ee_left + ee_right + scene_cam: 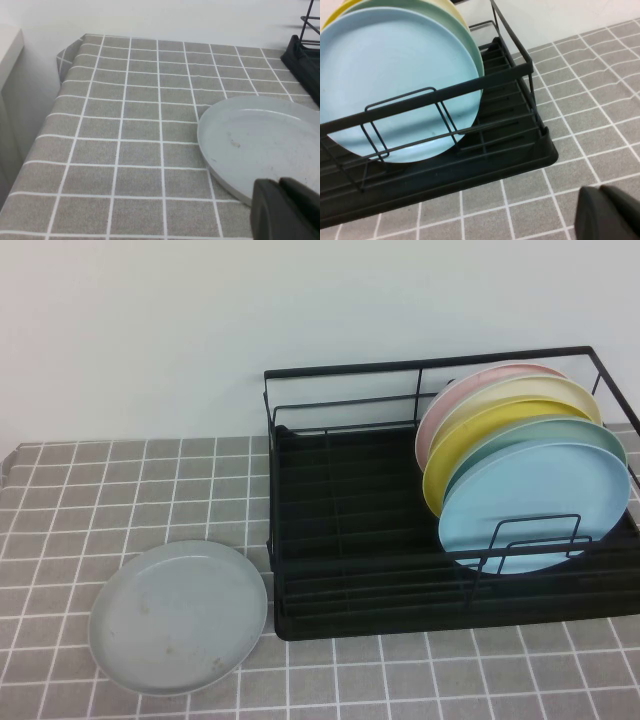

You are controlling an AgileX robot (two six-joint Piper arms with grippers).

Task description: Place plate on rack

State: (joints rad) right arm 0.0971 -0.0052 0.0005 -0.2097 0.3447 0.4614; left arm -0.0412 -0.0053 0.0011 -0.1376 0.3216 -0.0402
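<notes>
The stiff, probably slippery plate [260, 145] lay flat ahead of and below the left gripper [285, 210], best gripped by its rim; right gripper [607, 212] faced the rack [470, 165]; both grippers were shut.

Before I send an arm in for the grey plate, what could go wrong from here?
1. The plate lies flat on the tablecloth, so it may slide when gripped.
2. Its rim sits close to the rack; lifting could clip the wire frame.
3. Coloured plates fill the rack's right end, so inserting there risks knocking them; the left slots look open.

The left end effector is well above and short of the plate; the right end effector is near the rack's corner.
</notes>
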